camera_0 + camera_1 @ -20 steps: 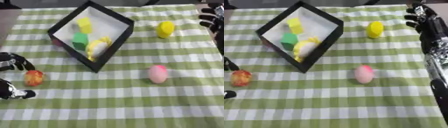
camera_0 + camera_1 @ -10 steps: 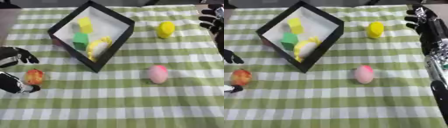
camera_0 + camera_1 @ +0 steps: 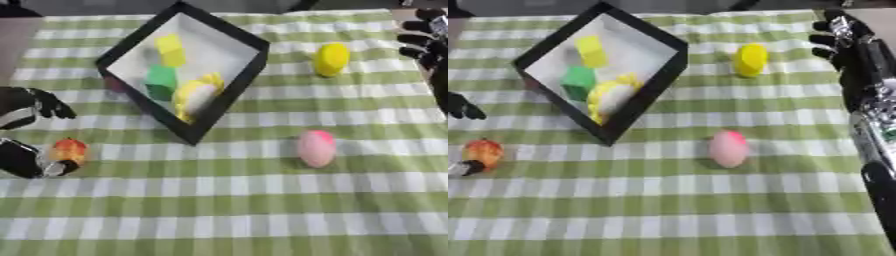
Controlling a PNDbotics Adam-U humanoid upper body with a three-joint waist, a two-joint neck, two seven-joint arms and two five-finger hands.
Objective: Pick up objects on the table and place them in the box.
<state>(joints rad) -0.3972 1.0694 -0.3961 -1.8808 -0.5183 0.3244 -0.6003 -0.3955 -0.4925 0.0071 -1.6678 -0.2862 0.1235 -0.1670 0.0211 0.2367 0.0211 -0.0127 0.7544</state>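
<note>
A red-orange round fruit (image 3: 70,150) lies at the table's left edge. My left hand (image 3: 24,106) is open around it: the fingers (image 3: 51,104) arch well above it and the thumb (image 3: 28,162) lies low against its left side. A pink egg-shaped object (image 3: 316,148) sits mid-table. A yellow object (image 3: 332,59) stands further back on the right. The black box (image 3: 229,89) with a white inside stands tilted at the back left and holds a yellow block (image 3: 171,50), a green block (image 3: 160,82) and a yellow curved piece (image 3: 197,95). My right hand (image 3: 839,41) hovers open at the upper right, beside the yellow object.
A green-and-white checked cloth (image 3: 227,210) covers the table. My right forearm (image 3: 872,125) runs down the right edge in the right eye view. The cloth's front third holds nothing.
My left hand's fingers have lifted and spread away from the red-orange fruit, and its thumb has come in beside it. The fruit and the right hand have stayed put.
</note>
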